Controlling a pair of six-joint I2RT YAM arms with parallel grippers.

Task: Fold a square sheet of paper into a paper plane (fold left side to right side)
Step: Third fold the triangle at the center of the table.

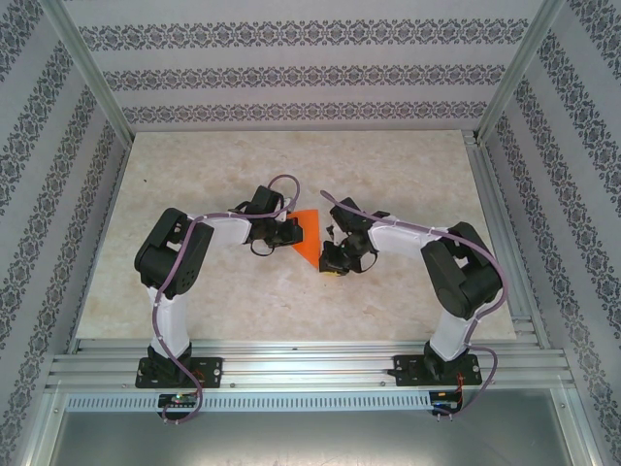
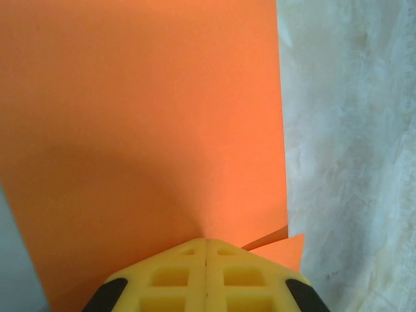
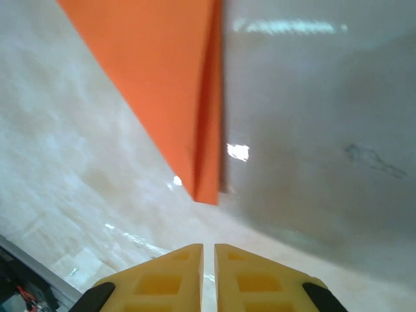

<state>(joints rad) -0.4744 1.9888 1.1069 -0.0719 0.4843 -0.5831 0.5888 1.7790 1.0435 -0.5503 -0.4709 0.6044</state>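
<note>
Pinching the folded orange paper, at the overhead frame's centre, in my fully closed left gripper while my right gripper hovers nearly closed and empty below its point, I risk skewing the crease if the thin sheet slips.

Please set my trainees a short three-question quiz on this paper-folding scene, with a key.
1. True or false: the folded paper is blue.
2. Which gripper pinches it? A: left gripper; B: right; C: neither.
3. Fill in: in the right wrist view, the paper's pointed tip lies ___ of the right gripper, untouched.
Key: 1 false; 2 A; 3 ahead.
</note>
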